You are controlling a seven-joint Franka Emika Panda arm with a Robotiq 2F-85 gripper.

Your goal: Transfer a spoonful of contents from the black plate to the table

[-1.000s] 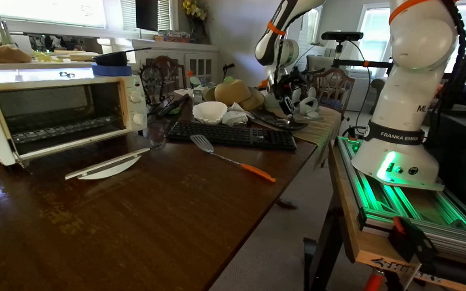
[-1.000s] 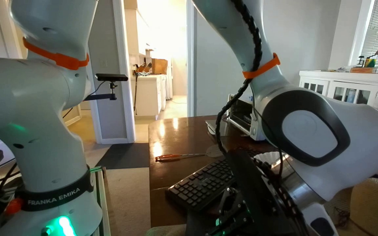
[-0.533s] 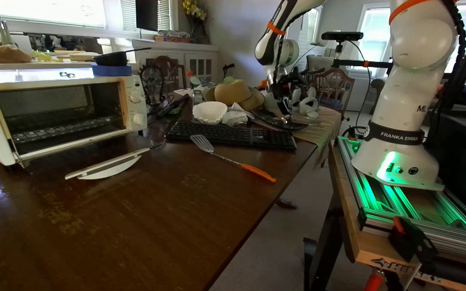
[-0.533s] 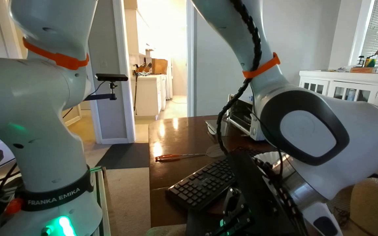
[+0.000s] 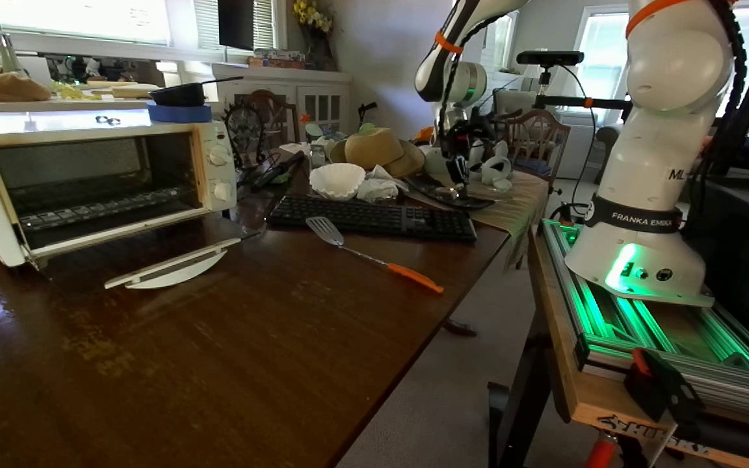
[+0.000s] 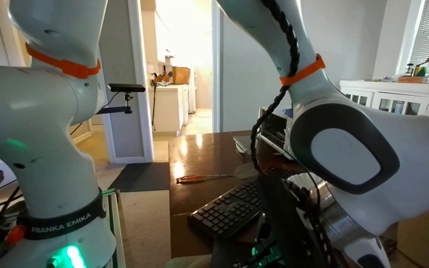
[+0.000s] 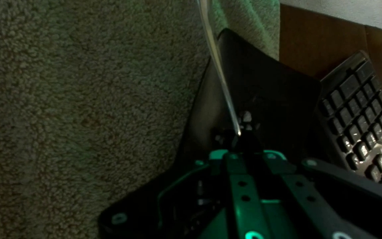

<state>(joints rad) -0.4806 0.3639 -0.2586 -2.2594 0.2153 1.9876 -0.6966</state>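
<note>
Over the table [image 5: 218, 364], the arm [image 6: 343, 156] has shifted slightly since a second ago. Beneath, the black plate [image 7: 274, 79] could slide if pressed hard. The gripper [image 7: 245, 151] is clenched on what seems a spoon [image 7: 219, 66], whose twisting could scatter the pale bits [image 7: 246, 117].

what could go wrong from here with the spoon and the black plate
The spoon might twist or slip, since the tool seems to grip only its thin metal handle.
The keyboard lies close beside the black plate, so contents meant for the table could drop among its keys.
The plate seems to lie partly on a soft towel, so a push from the spoon may tilt or slide it.
</note>
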